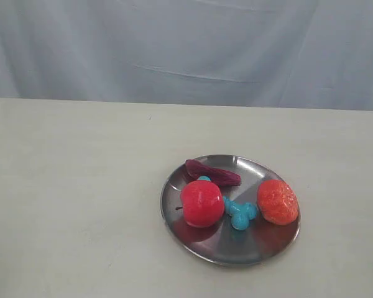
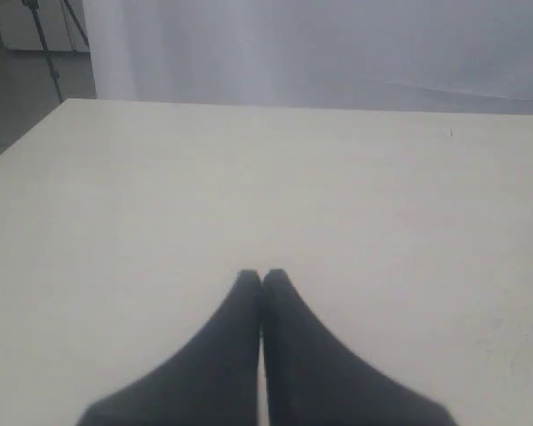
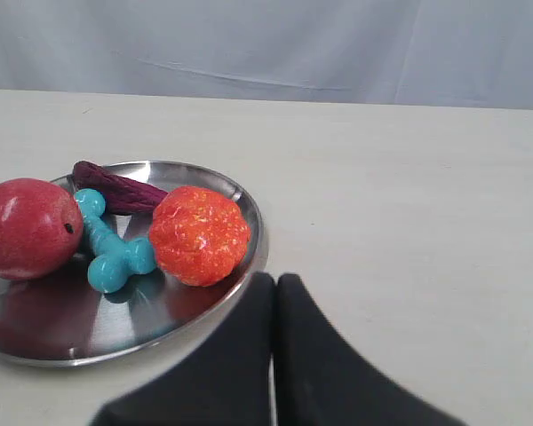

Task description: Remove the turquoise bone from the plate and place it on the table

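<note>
The turquoise bone [image 1: 239,213] [image 3: 109,248] lies on the silver plate [image 1: 236,251] [image 3: 215,182], between a red apple and an orange fruit; the apple hides part of its far end. The plate rests on the cream table [image 1: 74,186] [image 2: 249,186] [image 3: 409,177]. No arm shows in the exterior view. My right gripper [image 3: 275,280] is shut and empty, its tips well above the table, back from the plate. My left gripper [image 2: 261,276] is shut and empty over bare table, with the plate out of its view.
On the plate with the bone sit a red apple [image 1: 202,203] [image 3: 27,228], a bumpy orange fruit [image 1: 278,201] [image 3: 200,234] and a dark purple elongated piece [image 1: 212,173] [image 3: 115,188]. A pale blue-grey cloth [image 1: 186,49] hangs behind the table's far edge.
</note>
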Available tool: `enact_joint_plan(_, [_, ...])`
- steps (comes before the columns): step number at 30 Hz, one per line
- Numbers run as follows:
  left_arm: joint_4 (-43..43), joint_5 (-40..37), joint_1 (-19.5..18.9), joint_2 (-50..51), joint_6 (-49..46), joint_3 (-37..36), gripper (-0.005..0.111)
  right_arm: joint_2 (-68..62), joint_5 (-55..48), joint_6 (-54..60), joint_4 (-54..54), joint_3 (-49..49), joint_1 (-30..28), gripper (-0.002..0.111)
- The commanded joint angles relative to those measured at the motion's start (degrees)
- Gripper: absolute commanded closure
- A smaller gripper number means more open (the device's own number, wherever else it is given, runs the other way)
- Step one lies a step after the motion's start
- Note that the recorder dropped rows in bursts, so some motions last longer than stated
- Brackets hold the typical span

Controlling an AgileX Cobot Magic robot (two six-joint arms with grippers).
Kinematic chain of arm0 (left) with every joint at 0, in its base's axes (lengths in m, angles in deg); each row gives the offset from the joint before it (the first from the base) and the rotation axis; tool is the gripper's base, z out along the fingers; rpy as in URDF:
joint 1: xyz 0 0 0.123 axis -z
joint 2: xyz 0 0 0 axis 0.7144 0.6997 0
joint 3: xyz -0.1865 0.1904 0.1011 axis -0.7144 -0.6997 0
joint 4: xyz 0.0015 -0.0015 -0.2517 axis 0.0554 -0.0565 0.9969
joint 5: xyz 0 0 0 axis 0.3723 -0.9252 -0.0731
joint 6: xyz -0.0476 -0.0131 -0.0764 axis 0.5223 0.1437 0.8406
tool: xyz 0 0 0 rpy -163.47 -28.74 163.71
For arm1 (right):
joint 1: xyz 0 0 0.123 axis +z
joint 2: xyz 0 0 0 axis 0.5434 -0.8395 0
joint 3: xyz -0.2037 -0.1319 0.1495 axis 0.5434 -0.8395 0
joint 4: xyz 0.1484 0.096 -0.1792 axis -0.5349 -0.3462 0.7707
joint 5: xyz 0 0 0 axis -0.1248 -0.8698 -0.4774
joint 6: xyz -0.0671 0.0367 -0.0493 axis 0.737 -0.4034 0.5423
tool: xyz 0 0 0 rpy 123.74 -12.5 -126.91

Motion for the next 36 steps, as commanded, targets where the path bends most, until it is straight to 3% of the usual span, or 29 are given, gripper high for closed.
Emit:
enact_joint_plan(1, [0.28,0.31,-0.26,-0.07,0.24,-0.15,0.107,0.29,0.31,0.01,0.14,-0.16,-0.27,0.108])
enact_joint_plan(17, [0.28,0.31,-0.26,-0.07,0.24,-0.15,0.107,0.29,0.64,0.12,0.60,-0.16,-0.27,0.108])
enact_joint_plan(36, [0.28,0.31,-0.26,-0.07,0.24,-0.15,0.107,0.29,34.10,-0.70,0.00,-0.16,-0.27,0.108])
